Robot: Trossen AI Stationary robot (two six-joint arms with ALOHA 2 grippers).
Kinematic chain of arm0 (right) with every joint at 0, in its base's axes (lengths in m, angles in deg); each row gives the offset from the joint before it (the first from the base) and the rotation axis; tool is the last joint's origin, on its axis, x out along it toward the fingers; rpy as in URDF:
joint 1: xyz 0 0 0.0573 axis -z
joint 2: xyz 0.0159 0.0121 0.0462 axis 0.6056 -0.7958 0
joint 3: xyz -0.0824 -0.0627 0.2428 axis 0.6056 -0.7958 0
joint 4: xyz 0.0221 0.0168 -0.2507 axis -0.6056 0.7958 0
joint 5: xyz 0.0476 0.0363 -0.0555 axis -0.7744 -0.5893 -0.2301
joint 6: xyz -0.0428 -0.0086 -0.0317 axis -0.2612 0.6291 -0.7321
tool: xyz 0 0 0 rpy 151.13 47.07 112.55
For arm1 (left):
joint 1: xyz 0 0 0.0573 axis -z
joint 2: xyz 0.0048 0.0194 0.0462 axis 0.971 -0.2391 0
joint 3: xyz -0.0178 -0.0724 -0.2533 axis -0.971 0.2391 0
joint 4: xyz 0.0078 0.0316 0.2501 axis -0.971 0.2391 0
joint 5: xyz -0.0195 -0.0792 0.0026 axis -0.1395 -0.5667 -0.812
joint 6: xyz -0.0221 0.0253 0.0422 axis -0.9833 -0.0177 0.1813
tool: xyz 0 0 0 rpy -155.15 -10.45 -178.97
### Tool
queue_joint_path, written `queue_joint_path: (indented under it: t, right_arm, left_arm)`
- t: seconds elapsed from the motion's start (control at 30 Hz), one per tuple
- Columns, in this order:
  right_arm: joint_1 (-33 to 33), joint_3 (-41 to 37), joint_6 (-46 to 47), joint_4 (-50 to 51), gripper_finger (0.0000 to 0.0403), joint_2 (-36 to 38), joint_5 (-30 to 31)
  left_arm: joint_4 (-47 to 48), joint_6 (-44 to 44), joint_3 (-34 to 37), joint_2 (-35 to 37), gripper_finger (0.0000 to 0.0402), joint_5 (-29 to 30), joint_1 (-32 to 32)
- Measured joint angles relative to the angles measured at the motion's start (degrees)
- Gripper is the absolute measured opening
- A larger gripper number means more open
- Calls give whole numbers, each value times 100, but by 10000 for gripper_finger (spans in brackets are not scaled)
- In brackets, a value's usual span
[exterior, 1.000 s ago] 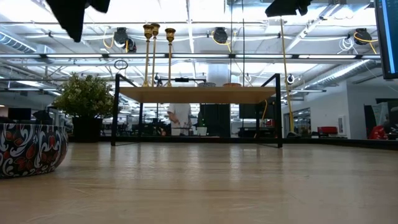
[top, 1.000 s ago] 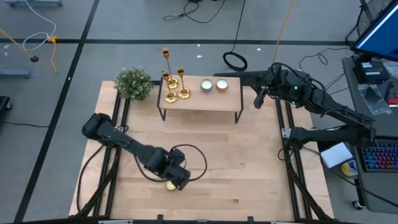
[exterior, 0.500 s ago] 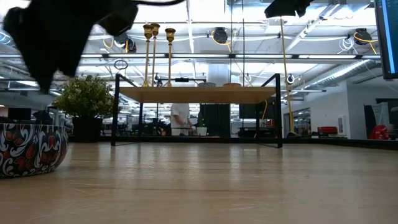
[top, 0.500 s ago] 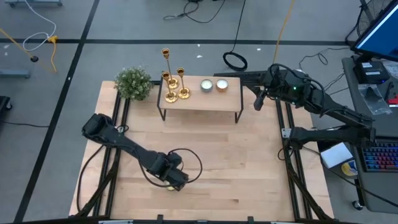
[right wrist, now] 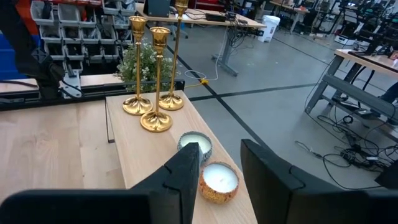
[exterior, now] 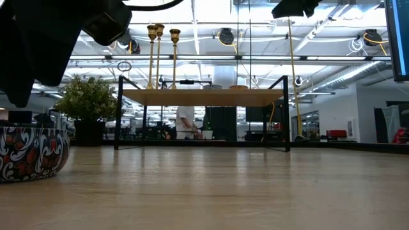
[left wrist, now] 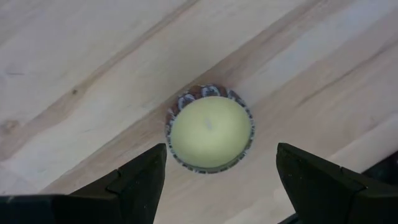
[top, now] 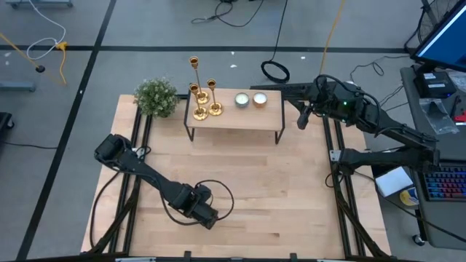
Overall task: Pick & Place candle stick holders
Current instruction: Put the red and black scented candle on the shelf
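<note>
Three gold candle stick holders (top: pixel 204 98) of differing heights stand on their round bases at the left end of a small raised wooden shelf (top: pixel 237 118) at the table's far side; they also show in the right wrist view (right wrist: pixel 155 93) and the low view (exterior: pixel 158 54). My left gripper (top: pixel 206 216) is open near the table's front edge, pointing down over a short yellow candle in a patterned tin (left wrist: pixel 210 132); its fingers stand on either side of the tin, apart from it. My right gripper (top: pixel 302 116) is open and empty, raised off the shelf's right end.
Two short round candles (top: pixel 250 100) sit on the shelf to the right of the holders. A green bushy plant (top: pixel 156 97) stands on the table at the shelf's left. The patterned tin (exterior: pixel 32 153) shows at the low view's left. Bare wood lies between shelf and front edge.
My left gripper has gone toward the table's near edge and down, coming over the yellow candle, which now hides under it in the high view. My right arm has kept still.
</note>
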Motion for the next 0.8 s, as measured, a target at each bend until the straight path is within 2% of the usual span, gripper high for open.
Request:
queue_joint_path:
  t: [0.57, 0.8]
  right_arm:
    - [0, 0, 0, 0, 114, -2, 2]
    - [0, 0, 0, 0, 114, -2, 2]
  left_arm:
    - [-104, -11, 0, -48, 296, 216, -52]
    - [-274, 49, -12, -410, 296, -31, -103]
